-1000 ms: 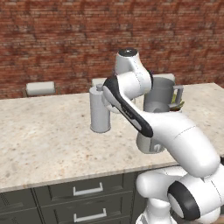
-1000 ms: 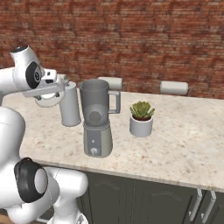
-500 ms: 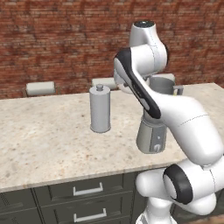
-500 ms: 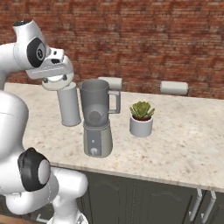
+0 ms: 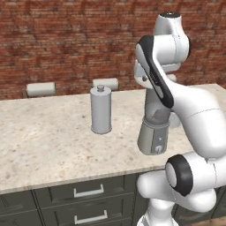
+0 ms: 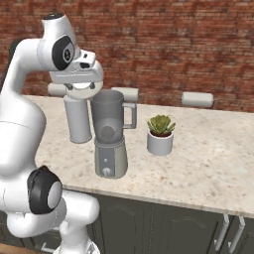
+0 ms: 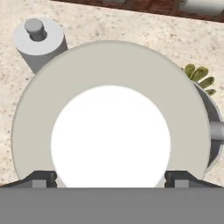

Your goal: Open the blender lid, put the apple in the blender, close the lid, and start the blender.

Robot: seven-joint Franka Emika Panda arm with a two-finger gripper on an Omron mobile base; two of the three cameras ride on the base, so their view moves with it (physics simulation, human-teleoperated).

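Observation:
The blender (image 6: 111, 144) stands near the counter's front edge, its translucent jar open at the top; its base (image 5: 153, 137) shows beside my arm. My gripper (image 6: 83, 85) hovers just above the jar's left rim, shut on the blender lid (image 6: 83, 89). In the hand view the lid (image 7: 109, 109) is a wide grey disc with a white centre cap, held between my two fingertips (image 7: 43, 177), and the jar's rim and handle (image 7: 216, 130) peek out at its right. The lid sits slightly left of the jar's mouth. The apple is hidden.
A tall grey canister (image 5: 101, 110) (image 6: 78, 119) (image 7: 39, 41) stands just left of and behind the blender. A small potted plant (image 6: 160, 134) (image 7: 199, 74) sits to the blender's right. White holders (image 5: 40, 89) (image 6: 197, 99) line the brick back wall.
My arm has swung to the right and risen, carrying the lid from in front of the canister to just over the blender jar.

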